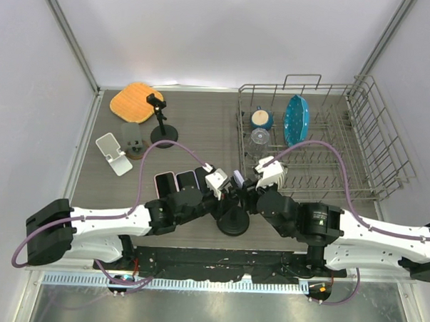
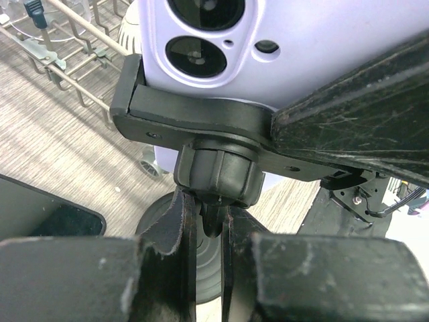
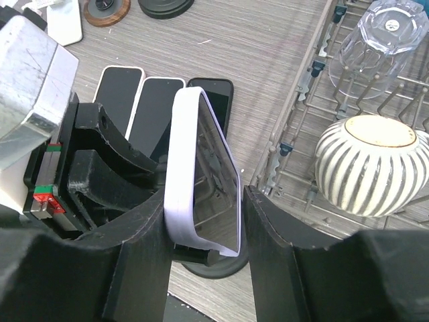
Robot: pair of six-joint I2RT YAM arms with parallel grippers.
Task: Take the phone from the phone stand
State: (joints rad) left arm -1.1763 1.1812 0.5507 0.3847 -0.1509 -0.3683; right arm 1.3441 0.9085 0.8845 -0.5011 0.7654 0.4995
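Note:
The lilac-cased phone sits upright in the clamp of the black phone stand near the table's front. In the left wrist view my left gripper is shut on the stand's stem just below the ball joint, with the phone's camera end above it. In the right wrist view my right gripper straddles the phone, one finger against its back and the other at its screen edge. The stand's round base shows below.
Three phones lie flat just left of the stand. A white stand, a second black stand and an orange sponge are at the back left. A wire dish rack with bowl, glass and blue plate is right.

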